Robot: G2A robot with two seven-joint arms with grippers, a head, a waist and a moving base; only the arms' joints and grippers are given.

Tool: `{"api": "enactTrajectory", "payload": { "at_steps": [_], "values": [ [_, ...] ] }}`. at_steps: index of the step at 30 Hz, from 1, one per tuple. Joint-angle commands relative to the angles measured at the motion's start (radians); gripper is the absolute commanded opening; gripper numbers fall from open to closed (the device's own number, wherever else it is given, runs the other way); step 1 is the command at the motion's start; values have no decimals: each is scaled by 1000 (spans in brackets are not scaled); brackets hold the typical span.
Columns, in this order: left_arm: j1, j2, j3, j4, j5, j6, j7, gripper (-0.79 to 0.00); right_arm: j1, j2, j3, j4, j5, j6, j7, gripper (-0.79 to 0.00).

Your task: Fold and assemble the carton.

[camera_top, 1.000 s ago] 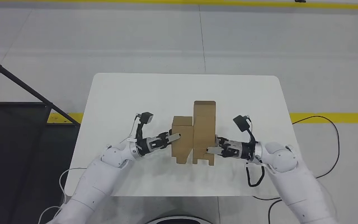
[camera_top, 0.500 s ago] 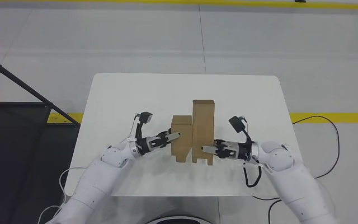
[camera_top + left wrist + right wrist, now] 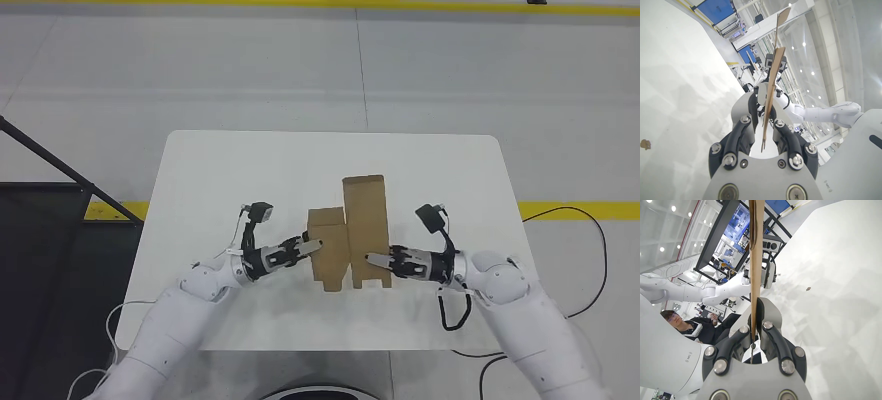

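Note:
A brown carton point(image 3: 350, 235), partly folded with one tall panel and a shorter one, is held over the middle of the white table point(image 3: 250, 170). My left gripper point(image 3: 310, 243) is opening around the shorter panel's outer edge; this flap point(image 3: 772, 79) runs edge-on between the left gripper's point(image 3: 765, 98) fingers. My right gripper point(image 3: 375, 260) is shut on the tall panel's outer edge. In the right wrist view the cardboard point(image 3: 755, 266) is pinched tightly in the right gripper point(image 3: 754, 313).
A small brown scrap point(image 3: 645, 144) lies on the table. A black frame and dark mat point(image 3: 40, 250) stand off the table's left side, and a cable point(image 3: 590, 230) trails off its right side. Bare tabletop lies behind the carton.
The right gripper pushed in toward the carton, then drew back slightly and away from the front edge. The carton's lower flaps shifted with it. The left gripper barely moved.

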Motion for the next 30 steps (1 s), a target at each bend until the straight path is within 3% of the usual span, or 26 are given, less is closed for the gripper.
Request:
{"api": "enactTrajectory", "payload": {
  "at_steps": [1,5,14,30],
  "values": [
    [4,6,-12,-1,-61,1,-40,0,2,3,-1,-11,-6,17,17,-785],
    [5,23,-31,-25,-167,62,-103,0,14,11,0,-31,-9,64,64,-785],
    [3,50,-78,-25,-178,62,-103,0,35,29,-23,-68,17,154,154,-785],
    [6,54,-78,-28,-184,61,-102,0,46,37,-43,-75,20,176,176,-785]
  ]
}}
